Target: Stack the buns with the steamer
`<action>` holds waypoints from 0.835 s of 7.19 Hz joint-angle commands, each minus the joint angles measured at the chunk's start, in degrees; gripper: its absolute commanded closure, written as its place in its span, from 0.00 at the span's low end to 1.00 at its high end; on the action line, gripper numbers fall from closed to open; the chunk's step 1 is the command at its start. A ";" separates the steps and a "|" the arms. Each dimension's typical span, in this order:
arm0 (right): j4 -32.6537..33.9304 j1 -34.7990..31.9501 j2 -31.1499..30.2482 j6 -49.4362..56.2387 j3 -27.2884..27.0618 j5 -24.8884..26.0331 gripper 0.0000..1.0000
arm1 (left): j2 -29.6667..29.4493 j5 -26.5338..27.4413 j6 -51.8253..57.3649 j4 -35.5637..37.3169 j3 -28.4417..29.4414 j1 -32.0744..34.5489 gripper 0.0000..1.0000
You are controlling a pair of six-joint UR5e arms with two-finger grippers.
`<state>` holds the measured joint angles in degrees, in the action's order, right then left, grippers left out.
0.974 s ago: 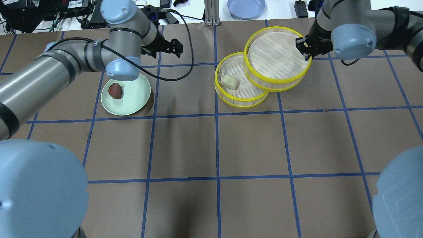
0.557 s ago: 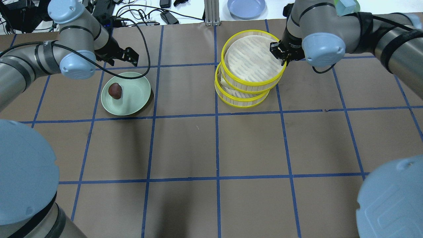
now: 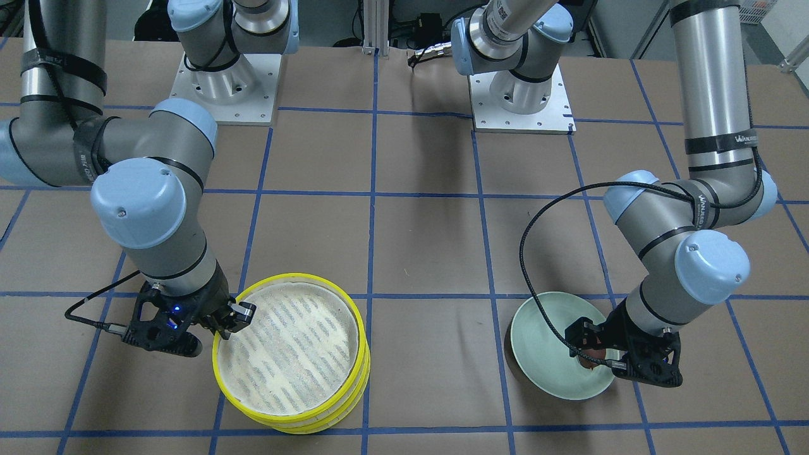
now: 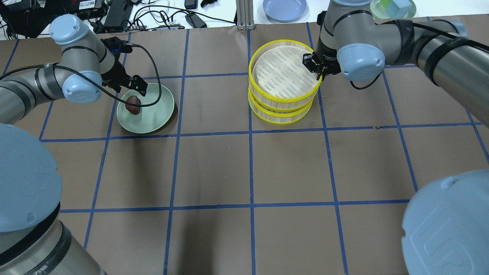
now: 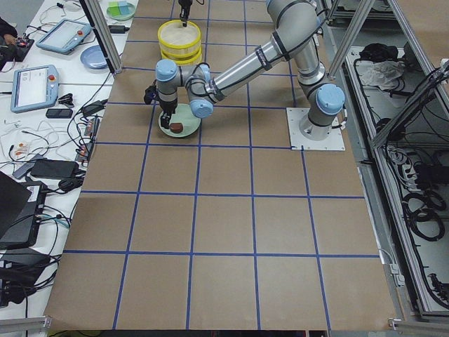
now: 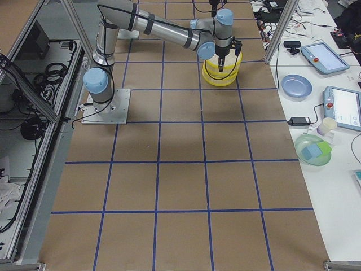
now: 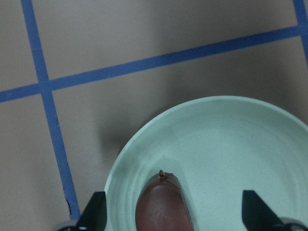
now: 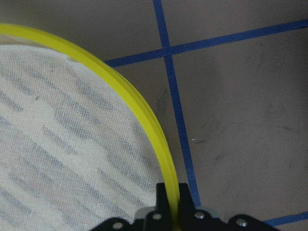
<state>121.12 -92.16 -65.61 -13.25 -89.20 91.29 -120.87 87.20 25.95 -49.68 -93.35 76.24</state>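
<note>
- The worktop is brown paper gridded with blue tape. Cables, tablets and dishes lie on the white bench past its far edge.
- The two steamer trays are stacked near the middle of the far edge. The upper steamer tray sits on the lower steamer tray, and their yellow rims look nearly in line.
- Your right gripper is pinched shut on the upper tray's yellow rim, one finger inside and one outside.
- Before you let go, check in the front-facing view that the top tray is seated flat all round. Then open straight and lift clear, so the fingers don't drag the rim sideways.
- The cream-white bun shows in no view, so it is probably under the top tray. Don't press down hard.
- The reddish-brown bun lies on the pale green plate, towards the far-left corner.
- Your left gripper hangs just above the bun with its jaws spread wide, one finger tip on either side. It is not yet touching.
- Come down vertically, centre the bun between the tips and stop short of the plate.
- Close gently: the bun looks glossy and rounded, so it may squirt out or roll towards the plate's edge.
- Wait until the right arm is clear before carrying the bun over to the stack.
</note>
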 commanded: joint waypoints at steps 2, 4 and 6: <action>-0.01 -0.03 0.66 -0.02 -0.09 -0.06 0.96 | -1.12 0.43 -0.12 -0.59 -0.34 -0.21 0.00; -0.09 -0.03 0.66 -0.28 -0.27 -0.06 0.96 | -2.00 0.43 -0.46 -0.59 -0.69 -0.21 0.00; -0.01 -0.03 1.19 -0.11 -0.27 0.03 0.96 | -2.01 0.51 -0.20 -0.50 -0.69 -0.21 0.46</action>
<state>121.13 -92.20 -64.65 -13.37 -89.45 91.29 -122.80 87.65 25.80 -50.21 -94.02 75.98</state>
